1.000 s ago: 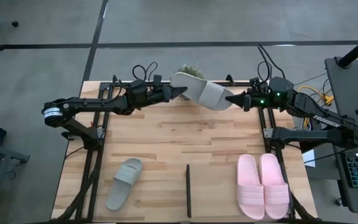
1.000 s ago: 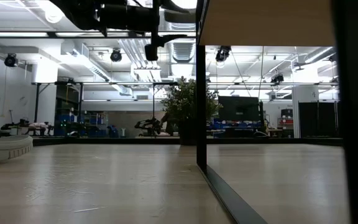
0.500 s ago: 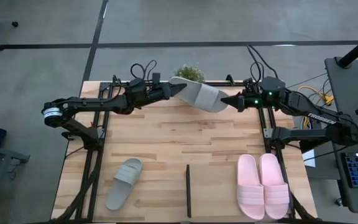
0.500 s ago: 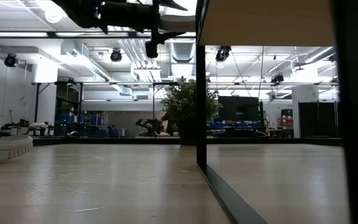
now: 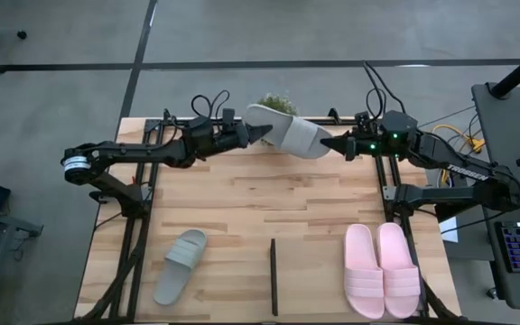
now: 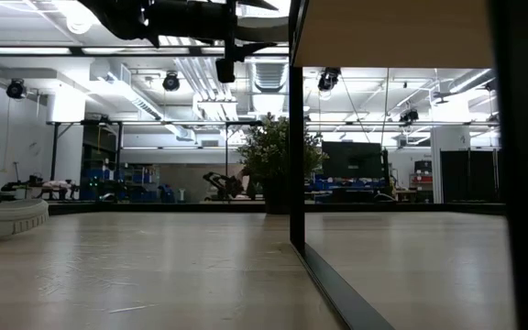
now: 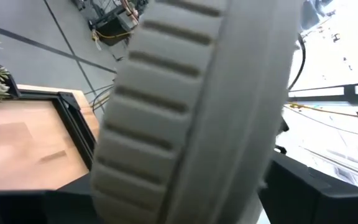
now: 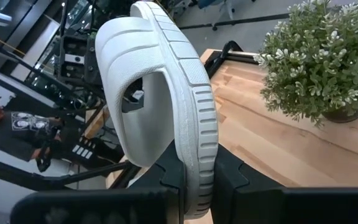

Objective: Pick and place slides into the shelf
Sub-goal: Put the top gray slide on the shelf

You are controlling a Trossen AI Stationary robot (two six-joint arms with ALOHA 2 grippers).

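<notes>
Grey-green slide (image 5: 289, 137) hangs between left tool (image 5: 258, 134) and right tool (image 5: 329, 143).

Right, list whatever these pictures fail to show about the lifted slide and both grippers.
- Left gripper: in the left wrist view the grey-green slide fills the picture and hides its fingers; from above they are too small to judge.
- Right gripper: its grip shows in the right wrist view, on the slide's rim.
- Low view: the slide is cut off by the top edge.
- Shelf: cannot be identified with certainty.
</notes>
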